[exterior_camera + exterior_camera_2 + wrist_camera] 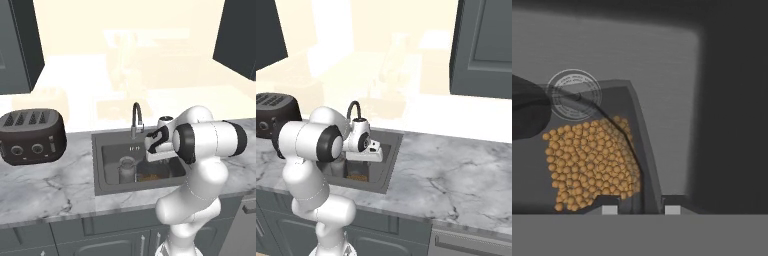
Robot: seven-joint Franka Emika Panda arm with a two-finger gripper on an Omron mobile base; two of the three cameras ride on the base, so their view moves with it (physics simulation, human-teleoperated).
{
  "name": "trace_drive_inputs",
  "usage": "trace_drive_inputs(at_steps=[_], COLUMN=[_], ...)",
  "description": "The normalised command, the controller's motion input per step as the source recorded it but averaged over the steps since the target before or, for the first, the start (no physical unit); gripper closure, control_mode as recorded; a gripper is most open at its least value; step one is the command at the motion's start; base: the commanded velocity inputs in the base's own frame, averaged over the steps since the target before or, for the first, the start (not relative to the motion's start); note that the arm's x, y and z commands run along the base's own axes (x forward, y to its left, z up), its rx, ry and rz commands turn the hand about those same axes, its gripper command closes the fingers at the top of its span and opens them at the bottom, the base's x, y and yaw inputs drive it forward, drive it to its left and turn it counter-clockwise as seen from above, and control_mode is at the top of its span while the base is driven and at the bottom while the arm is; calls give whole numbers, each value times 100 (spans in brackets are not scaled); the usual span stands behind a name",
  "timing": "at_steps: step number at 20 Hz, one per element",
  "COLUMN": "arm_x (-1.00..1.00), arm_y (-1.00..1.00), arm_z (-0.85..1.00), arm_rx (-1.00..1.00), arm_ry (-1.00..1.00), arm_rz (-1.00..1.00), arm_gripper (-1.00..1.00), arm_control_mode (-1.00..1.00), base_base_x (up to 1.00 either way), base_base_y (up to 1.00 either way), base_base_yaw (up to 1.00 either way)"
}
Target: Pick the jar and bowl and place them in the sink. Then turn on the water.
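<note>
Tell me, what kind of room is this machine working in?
A kitchen, by the look of it, though computer-drawn. A marble-look counter holds a sunken sink with a curved tap, a black toaster stands beside it, and dark cupboards hang above.

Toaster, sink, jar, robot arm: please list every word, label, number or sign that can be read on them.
None can be read.
The toaster front has round knobs, no legible marks.
The sink drain bears ring-shaped marks, too blurred to read.
The jar has no label.
</note>
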Motion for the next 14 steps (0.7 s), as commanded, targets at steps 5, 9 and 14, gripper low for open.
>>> trace_drive_inputs(at_steps=[5,9,14], arm_x=[0,0,0], arm_y=[0,0,-3], arm_z=[0,0,10], arm_rx=[0,0,0], arm_ry=[0,0,0], arm_rz=[0,0,0], arm_gripper=[-100,-100,-100], arm_control_mode=[-100,-100,-100], base_base_x=[0,0,0], base_base_y=[0,0,0], base_base_yaw=[0,0,0])
